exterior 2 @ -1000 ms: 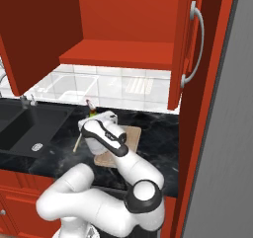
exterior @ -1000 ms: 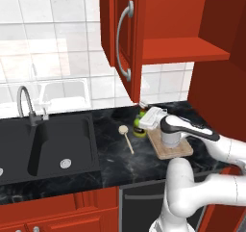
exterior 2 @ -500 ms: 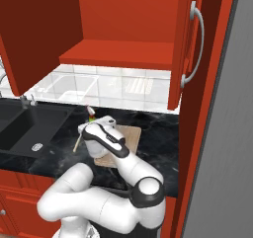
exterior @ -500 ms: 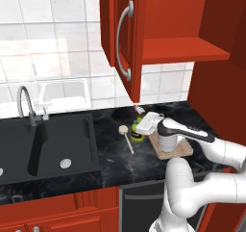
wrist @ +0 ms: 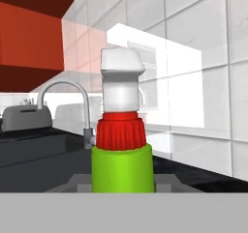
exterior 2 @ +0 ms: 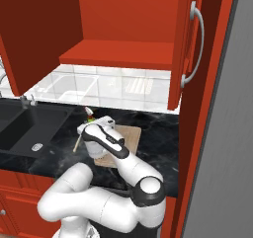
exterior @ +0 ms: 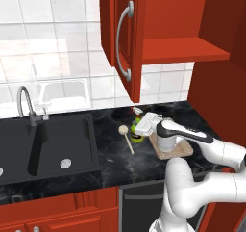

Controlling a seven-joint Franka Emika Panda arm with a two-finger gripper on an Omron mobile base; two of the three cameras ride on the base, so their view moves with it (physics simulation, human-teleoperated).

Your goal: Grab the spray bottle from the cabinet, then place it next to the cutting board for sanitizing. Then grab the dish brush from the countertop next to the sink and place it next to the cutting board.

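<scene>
Shifted left and lower since a second ago: gripper (exterior: 140,130) with spray bottle (exterior: 137,134), from above the board's left edge down toward the black countertop (exterior: 110,161). Now low over the stone, just left of the cutting board (exterior: 177,151), white hand lying roughly level, pointing left. Bottle upright, red-and-white nozzle poking up behind the hand, green body below it. Seated on the stone or just clear of it: cannot tell.

Hand view: bottle's neck and nozzle (wrist: 121,145) dead centre and very close, green shoulder, red ribbed collar, white trigger head. Fingertips not clear there; clamped on the bottle or merely around it: cannot tell.

Right base view: gripper (exterior 2: 95,126) low beside the board (exterior 2: 129,136), bottle tip (exterior 2: 89,113) peeking above the hand.

Dish brush (exterior: 126,137) flat on the stone just left of the bottle, round head toward the wall, stick running toward the front edge; close to the bottle, contact not clear. Seen also as a pale stick (exterior 2: 77,142) left of the hand in the right base view.

Sink (exterior: 48,144) further left, well apart, grey tap (exterior: 26,106) behind it. Cabinet (exterior: 144,33) overhead, door swung open, red shelf bare.
</scene>
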